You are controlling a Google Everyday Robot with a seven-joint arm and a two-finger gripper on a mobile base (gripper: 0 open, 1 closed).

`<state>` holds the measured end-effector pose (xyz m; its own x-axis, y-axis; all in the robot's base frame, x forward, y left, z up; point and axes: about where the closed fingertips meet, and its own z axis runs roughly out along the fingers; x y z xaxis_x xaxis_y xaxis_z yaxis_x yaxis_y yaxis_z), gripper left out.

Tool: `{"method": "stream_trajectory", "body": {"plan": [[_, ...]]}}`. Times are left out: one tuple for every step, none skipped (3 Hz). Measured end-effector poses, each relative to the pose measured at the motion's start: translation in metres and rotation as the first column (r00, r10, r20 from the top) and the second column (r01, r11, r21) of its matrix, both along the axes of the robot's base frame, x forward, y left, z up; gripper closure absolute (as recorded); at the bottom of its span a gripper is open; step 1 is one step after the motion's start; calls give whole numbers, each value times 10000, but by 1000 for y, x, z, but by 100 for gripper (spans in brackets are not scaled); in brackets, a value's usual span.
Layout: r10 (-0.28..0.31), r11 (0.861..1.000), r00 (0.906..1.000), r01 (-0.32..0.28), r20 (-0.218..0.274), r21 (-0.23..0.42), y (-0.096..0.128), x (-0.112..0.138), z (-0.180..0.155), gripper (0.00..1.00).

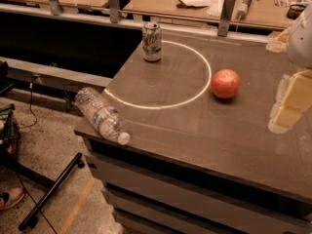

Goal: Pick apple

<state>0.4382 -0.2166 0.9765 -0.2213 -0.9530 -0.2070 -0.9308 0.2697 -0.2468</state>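
Red-orange, round, smooth-skinned apple (225, 83) is sitting on the dark grey tabletop (195, 135), just right of a pale painted ring (146, 106). A green-and-white soda can (151, 42) is standing at the far left and a clear plastic water bottle (101, 114) is lying at the near left edge; neither label can be read. The pale yellow gripper (286, 104) is hovering right of the apple, wide open.

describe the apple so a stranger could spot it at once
On the dark tabletop, look between the bright ring and the gripper at the right edge. The apple is the only round red-orange thing; the can and bottle are cylinders.
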Motion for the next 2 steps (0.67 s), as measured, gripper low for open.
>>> {"method": "stream_trajectory", "body": {"plan": [[-1, 10000, 10000, 1, 2, 4, 0, 0, 0, 0], [-84, 9989, 9997, 73, 243, 462, 3, 24, -5, 0]]}}
